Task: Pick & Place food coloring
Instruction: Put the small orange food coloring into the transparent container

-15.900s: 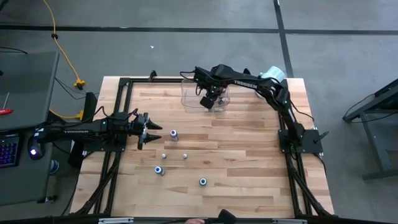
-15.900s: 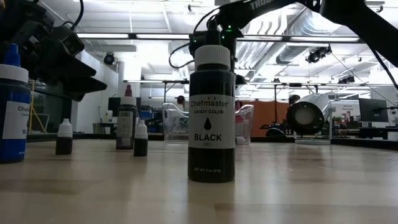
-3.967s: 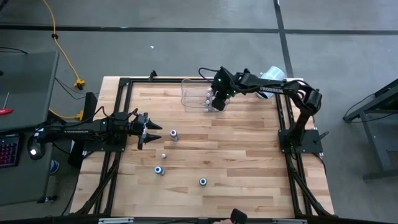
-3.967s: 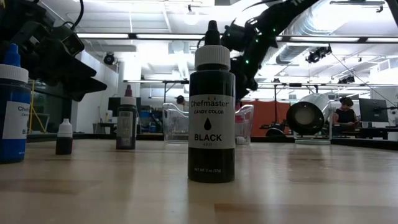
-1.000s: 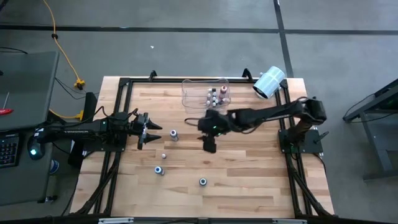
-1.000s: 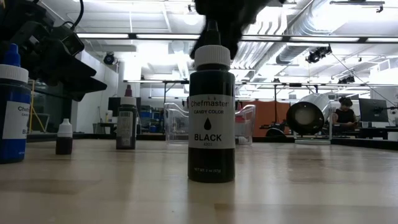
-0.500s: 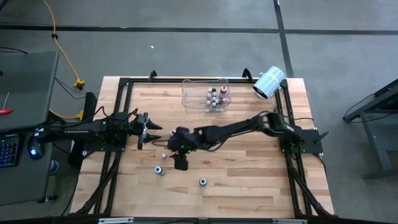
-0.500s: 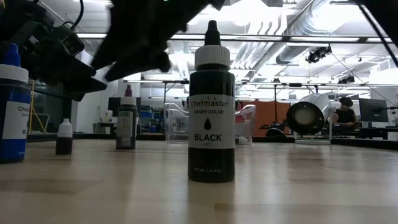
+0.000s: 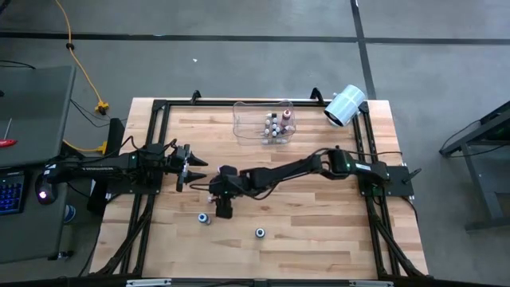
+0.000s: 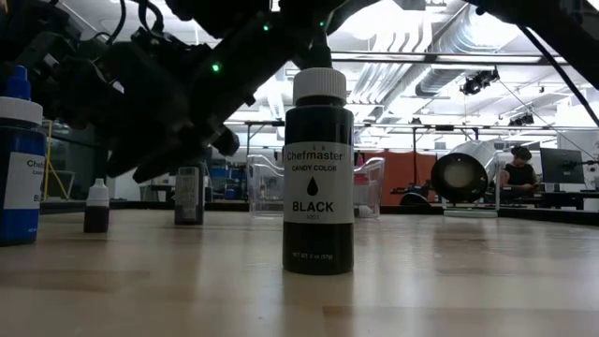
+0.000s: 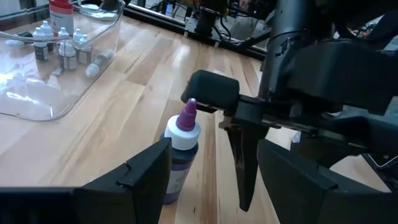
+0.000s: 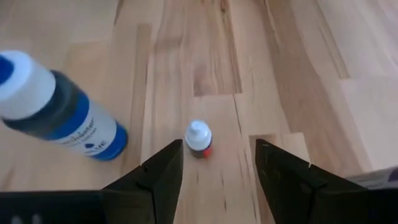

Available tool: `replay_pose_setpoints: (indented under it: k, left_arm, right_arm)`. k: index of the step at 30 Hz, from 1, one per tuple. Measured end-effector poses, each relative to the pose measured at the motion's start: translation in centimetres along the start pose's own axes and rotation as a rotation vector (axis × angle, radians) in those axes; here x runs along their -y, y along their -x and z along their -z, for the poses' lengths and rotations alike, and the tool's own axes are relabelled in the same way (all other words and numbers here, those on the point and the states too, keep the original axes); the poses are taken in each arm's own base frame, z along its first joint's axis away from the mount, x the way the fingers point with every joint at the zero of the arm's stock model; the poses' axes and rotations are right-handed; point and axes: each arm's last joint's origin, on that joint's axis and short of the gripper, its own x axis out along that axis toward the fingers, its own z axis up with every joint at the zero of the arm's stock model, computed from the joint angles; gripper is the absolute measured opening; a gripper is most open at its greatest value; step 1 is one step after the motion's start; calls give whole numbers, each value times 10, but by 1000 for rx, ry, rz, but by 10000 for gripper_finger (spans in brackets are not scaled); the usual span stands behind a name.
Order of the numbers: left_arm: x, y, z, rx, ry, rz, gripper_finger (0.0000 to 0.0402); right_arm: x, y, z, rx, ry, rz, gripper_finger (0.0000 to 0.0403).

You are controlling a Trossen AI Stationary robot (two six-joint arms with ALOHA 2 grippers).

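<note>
The food coloring bottles stand upright on their bases on the wooden table. A tiny white-capped bottle [image 12: 199,139] [image 9: 210,199] is below my right gripper [image 12: 219,171] [image 9: 224,209], which is open; it shows ahead of the gap between the fingers, untouched. A blue bottle [image 12: 59,115] [image 9: 204,218] stands beside it. A black bottle [image 10: 318,178] [image 9: 260,233] stands nearer the front edge. A purple-capped bottle [image 11: 180,152] stands just ahead of my left gripper [image 11: 214,186] [image 9: 191,167], which waits open at the table's left.
A clear plastic bin [image 9: 263,119] [image 11: 50,81] at the far edge holds several small bottles. A white paper roll [image 9: 345,105] [image 10: 465,173] lies at the far right corner. Black frame rails [image 9: 151,159] run along the table's sides. My right arm [image 9: 295,167] stretches across the middle.
My right gripper has swung from the table's middle toward the left and near edges. It now hangs over the tiny bottle beside the blue one, its fingers as wide apart as before. No bottle has moved.
</note>
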Motion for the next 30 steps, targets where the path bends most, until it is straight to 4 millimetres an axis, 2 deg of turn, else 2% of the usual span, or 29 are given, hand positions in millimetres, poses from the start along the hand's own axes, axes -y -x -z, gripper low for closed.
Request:
replay_pose_setpoints:
  k: [12,30]
  left_arm:
    - [0,0,0,0,0,0,234]
    - [0,0,0,0,0,0,234]
  right_arm:
    - [-4,-8,4,18,-59,-40,190]
    - [-5,-8,5,23,-146,5,190]
